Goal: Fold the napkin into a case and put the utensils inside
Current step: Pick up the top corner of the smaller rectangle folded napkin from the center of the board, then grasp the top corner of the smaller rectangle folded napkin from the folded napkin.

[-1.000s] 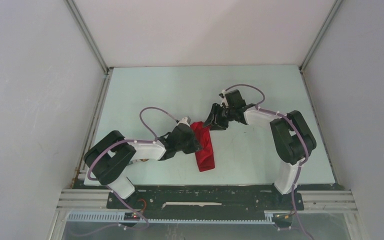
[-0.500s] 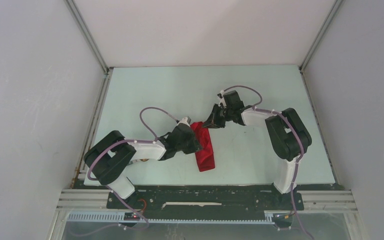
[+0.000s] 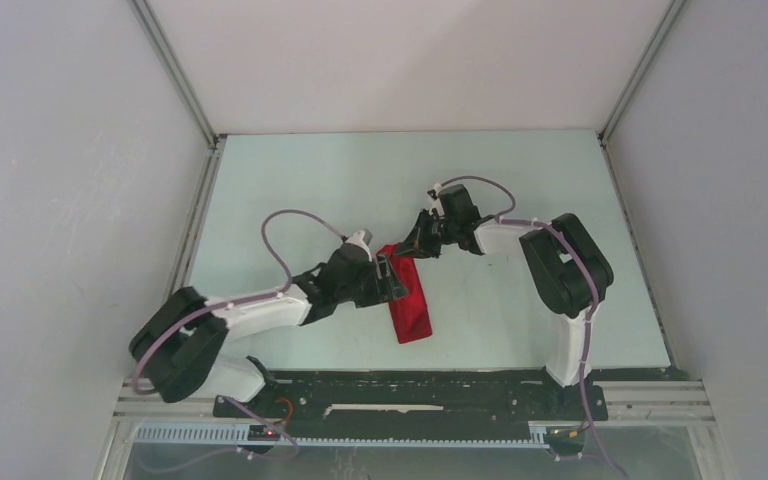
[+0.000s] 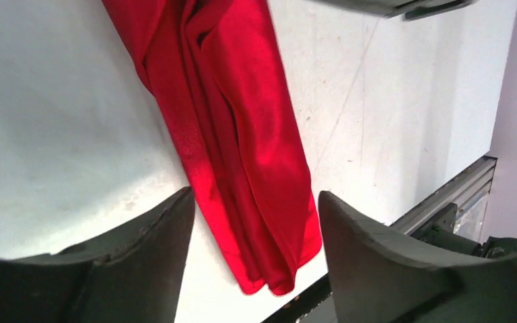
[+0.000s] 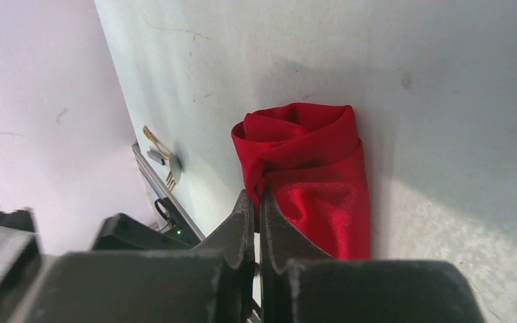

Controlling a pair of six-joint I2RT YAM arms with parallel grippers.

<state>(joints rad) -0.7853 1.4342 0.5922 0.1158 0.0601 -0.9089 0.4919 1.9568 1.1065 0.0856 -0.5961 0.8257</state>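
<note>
Top external view: my left gripper (image 3: pixel 391 279) sits against the left flank of the case (image 3: pixel 412 310), a narrow red pouch lying mid-surface (image 3: pixel 290 190). From the left wrist I see its fingers (image 4: pixel 155 249) spread apart astride the glossy, creased cloth. Rolled folds at the far mouth hide the inside from me. The right gripper (image 3: pixel 415 245) has its fingers (image 5: pixel 239 229) pressed together at that mouth. I cannot tell whether they pinch cloth.

Top view: narrow red case (image 3: pixel 410 302) lies on pale-green table (image 3: pixel 290 190), approx. centre. L gripper (image 3: pixel 394 282) at its left edge; R gripper (image 3: pixel 416 244) at far end. Finger gaps indistinct.
</note>
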